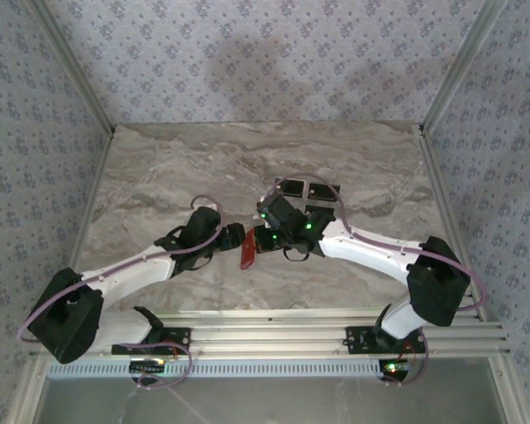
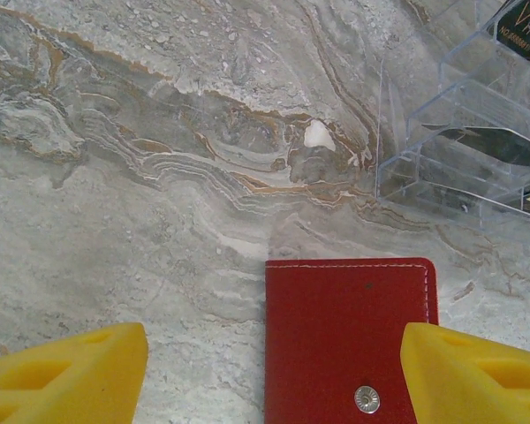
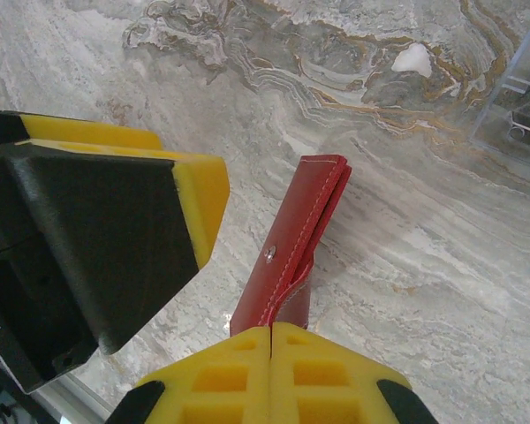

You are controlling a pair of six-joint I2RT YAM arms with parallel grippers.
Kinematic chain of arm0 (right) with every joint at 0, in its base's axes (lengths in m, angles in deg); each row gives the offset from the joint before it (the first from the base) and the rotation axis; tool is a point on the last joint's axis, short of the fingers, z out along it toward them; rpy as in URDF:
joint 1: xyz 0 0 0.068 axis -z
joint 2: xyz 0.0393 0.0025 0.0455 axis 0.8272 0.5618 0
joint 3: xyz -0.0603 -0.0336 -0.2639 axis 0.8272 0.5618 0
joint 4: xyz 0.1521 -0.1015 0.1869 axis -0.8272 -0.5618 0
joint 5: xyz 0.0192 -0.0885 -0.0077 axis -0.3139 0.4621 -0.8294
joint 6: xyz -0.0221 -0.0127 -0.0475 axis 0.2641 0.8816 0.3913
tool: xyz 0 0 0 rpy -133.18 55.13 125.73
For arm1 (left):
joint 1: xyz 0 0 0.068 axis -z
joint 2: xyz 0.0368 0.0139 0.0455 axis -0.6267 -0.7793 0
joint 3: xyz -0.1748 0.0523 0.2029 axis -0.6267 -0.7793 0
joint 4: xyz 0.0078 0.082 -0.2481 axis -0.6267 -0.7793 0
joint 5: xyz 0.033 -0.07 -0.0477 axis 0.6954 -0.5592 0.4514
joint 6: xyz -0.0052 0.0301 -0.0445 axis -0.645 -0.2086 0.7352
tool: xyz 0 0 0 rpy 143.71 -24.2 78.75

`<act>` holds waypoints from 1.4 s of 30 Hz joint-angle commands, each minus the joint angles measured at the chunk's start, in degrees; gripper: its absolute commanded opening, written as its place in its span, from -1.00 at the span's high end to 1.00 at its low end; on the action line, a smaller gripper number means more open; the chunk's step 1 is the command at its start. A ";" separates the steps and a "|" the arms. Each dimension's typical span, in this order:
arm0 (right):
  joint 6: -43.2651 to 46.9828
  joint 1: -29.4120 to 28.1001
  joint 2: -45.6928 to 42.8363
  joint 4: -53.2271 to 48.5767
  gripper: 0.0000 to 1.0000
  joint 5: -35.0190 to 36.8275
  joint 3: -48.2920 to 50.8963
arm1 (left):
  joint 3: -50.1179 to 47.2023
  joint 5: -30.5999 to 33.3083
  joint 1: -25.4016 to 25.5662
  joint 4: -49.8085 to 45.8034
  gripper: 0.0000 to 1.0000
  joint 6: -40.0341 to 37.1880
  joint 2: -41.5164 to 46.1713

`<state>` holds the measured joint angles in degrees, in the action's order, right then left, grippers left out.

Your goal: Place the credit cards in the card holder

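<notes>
The red card holder point(image 3: 293, 237) is held on edge above the marble, and my right gripper point(image 3: 272, 334) is shut on its near edge. In the top view the card holder point(image 1: 246, 254) sits between my two grippers at the table's middle. My left gripper point(image 2: 275, 358) is open wide around it, and the card holder's flat face point(image 2: 349, 327) with its metal snap lies close to the right finger point(image 2: 473, 375). Glossy black credit cards point(image 2: 521, 25) rest in a clear stand beyond it. My left gripper point(image 1: 232, 237) faces my right gripper point(image 1: 263, 240).
A clear acrylic tiered stand point(image 2: 442, 132) point(image 1: 307, 190) sits just past the card holder, and from above it is behind my right wrist. My left gripper's yellow and black finger point(image 3: 115, 221) is close on the left in the right wrist view. Patterned walls enclose the marble table point(image 1: 159, 177).
</notes>
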<state>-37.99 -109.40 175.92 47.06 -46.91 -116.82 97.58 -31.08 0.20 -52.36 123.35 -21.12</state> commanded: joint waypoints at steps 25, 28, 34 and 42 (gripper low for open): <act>-0.88 -0.55 -2.04 -0.33 1.00 -0.48 -1.92 | 5.88 -2.83 1.55 2.46 -0.53 -0.52 -6.52; -0.89 -0.56 -2.06 -0.41 1.00 -0.36 -1.92 | 5.89 -2.83 1.60 2.46 -0.53 -0.43 -7.02; -0.76 -0.36 -2.43 -0.55 1.00 -0.17 -1.44 | 5.24 -1.83 1.67 1.63 -0.53 -0.11 -7.95; -0.65 1.86 -5.48 -0.78 1.00 0.43 3.13 | 1.77 0.43 1.60 0.76 -0.52 0.27 -5.40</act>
<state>-38.15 -108.63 172.99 47.10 -46.91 -115.60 101.07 -32.46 1.44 -50.74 123.39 -28.47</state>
